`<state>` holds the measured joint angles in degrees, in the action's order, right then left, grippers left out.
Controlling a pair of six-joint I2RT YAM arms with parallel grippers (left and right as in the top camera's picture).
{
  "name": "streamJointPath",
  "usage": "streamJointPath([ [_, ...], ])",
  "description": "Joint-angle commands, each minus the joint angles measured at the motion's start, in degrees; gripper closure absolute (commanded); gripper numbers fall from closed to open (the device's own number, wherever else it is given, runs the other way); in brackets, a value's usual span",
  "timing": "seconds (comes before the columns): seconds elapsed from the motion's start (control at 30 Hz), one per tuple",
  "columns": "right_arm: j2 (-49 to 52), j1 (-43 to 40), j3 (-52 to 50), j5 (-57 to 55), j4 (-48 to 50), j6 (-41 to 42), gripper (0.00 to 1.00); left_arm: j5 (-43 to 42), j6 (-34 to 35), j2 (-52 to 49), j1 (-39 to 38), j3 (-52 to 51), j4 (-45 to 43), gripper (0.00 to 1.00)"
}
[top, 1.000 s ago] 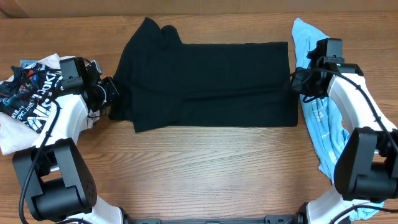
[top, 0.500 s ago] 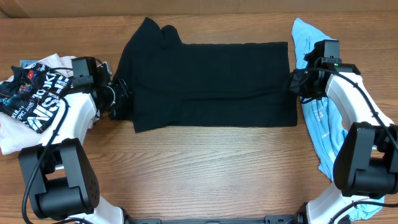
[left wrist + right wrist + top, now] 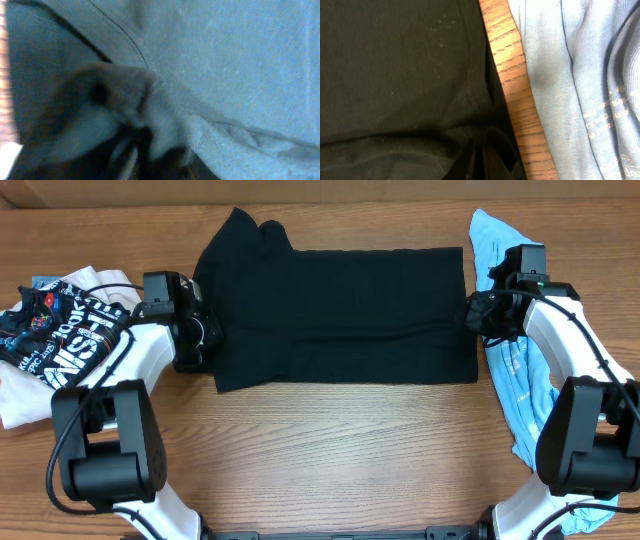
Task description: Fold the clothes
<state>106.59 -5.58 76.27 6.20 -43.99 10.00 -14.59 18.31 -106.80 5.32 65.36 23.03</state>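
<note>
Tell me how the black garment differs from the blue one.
The black garment is spread flat across the middle; the blue garment lies in a narrow, wrinkled strip at the right. The black one is plain; the blue one bears small pale lettering. Both are cloth on the table.

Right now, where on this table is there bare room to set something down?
Widest: the bare table strip between the black garment and the arm bases. A thin strip runs behind the garment. Both ends are crowded: printed shirt left, light blue garment right.
</note>
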Motion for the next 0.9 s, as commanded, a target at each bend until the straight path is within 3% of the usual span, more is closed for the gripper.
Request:
streamJointPath([
  [0.0,-0.02,-0.11,-0.09,0.55,0.2,-0.44,0.95,-7.91,0.07,-1.53,-0.2,0.2,-2.89,0.96],
  [0.2,-0.02,-0.11,-0.09,0.26,0.22,-0.46,0.95,-9.4,0.15,0.02,1.53,4.9,-3.89,0.96],
  [0.4,-0.02,-0.11,-0.09,0.28,0.5,-0.46,0.95,-8.55,4.68,-0.52,1.79,5.57,-10.01,0.94],
  [0.47,-0.02,-0.11,-0.09,0.28,0.48,-0.46,0.95,-8.02,4.7,-0.87,1.33,5.57,-10.91,0.81],
  [0.53,-0.02,-0.11,-0.09,0.26,0.48,-0.46,0.95,-7.61,4.63,-1.27,0.55,5.55,-10.64,0.53],
  [0.6,-0.02,-0.11,-0.09,0.28,0.42,-0.46,0.95,-7.39,4.37,-1.66,0.24,5.55,-9.05,0.36],
  [0.8,-0.02,-0.11,-0.09,0.33,0.7,-0.72,0.95,-7.04,0.42,-1.64,0.76,5.57,1.77,0.39],
  [0.87,-0.02,-0.11,-0.09,0.31,1.79,-1.11,0.95,-3.26,-0.33,-1.66,0.76,5.55,6.54,0.41],
])
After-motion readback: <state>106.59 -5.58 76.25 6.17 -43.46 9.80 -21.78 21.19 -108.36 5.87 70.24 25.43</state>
